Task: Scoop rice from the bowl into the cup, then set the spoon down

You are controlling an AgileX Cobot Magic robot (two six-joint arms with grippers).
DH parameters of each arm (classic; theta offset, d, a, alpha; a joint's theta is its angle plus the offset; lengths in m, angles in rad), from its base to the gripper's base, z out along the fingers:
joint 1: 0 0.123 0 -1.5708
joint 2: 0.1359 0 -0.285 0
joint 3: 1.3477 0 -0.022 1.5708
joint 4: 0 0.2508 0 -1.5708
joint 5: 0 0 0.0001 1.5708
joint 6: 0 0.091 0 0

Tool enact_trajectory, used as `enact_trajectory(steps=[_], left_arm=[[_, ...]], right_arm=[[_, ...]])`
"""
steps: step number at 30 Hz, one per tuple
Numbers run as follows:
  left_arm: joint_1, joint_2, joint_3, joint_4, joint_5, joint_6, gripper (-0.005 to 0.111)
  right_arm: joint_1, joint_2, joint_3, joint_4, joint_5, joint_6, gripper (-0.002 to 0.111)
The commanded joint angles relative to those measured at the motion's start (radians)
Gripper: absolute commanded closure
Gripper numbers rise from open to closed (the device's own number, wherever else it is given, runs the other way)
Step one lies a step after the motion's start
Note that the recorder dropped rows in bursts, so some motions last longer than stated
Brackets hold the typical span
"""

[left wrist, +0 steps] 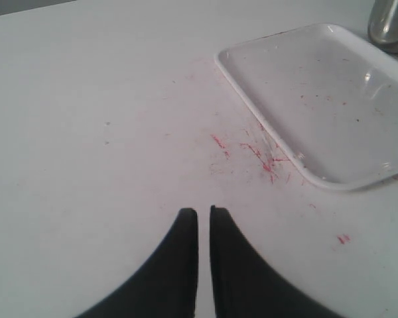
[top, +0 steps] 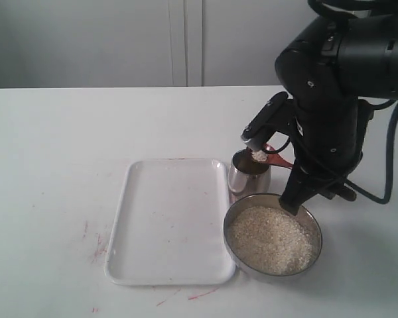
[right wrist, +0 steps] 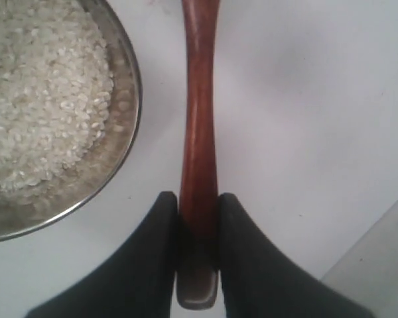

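Note:
The wide steel bowl (top: 272, 240) holds a bed of off-white rice (top: 270, 237) at the front right of the table. Just behind it stands the small steel cup (top: 249, 173). The reddish-brown spoon (right wrist: 198, 119) has its head (top: 259, 156) heaped with rice over the cup's mouth. My right gripper (right wrist: 199, 199) is shut on the handle near its end, with the bowl (right wrist: 123, 132) beside it. The left gripper (left wrist: 203, 212) hovers over bare table with its fingers together and nothing between them. It does not show in the exterior view.
A white rectangular tray (top: 169, 222) lies left of the cup and bowl, touching or nearly touching both. Red scribble marks (left wrist: 262, 156) stain the table near its corner. The bulky black right arm (top: 331, 99) looms over the cup and bowl.

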Motion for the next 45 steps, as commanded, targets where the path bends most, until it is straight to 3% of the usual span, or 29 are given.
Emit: enact_trajectory(steps=[1, 20, 26, 45], left_arm=[[-0.007, 0.001, -0.006, -0.007, 0.001, -0.002, 0.092], [-0.007, 0.001, -0.006, -0.007, 0.001, -0.002, 0.092], [-0.007, 0.001, -0.006, -0.007, 0.001, -0.002, 0.092], [-0.007, 0.001, -0.006, -0.007, 0.001, -0.002, 0.092]], right_arm=[[-0.006, -0.002, -0.009, -0.07, 0.005, -0.032, 0.108], [-0.001, -0.002, -0.005, -0.168, -0.011, -0.214, 0.108], [0.034, -0.002, -0.005, -0.309, -0.015, -0.212, 0.108], [0.044, -0.002, 0.039, -0.445, -0.031, -0.221, 0.108]])
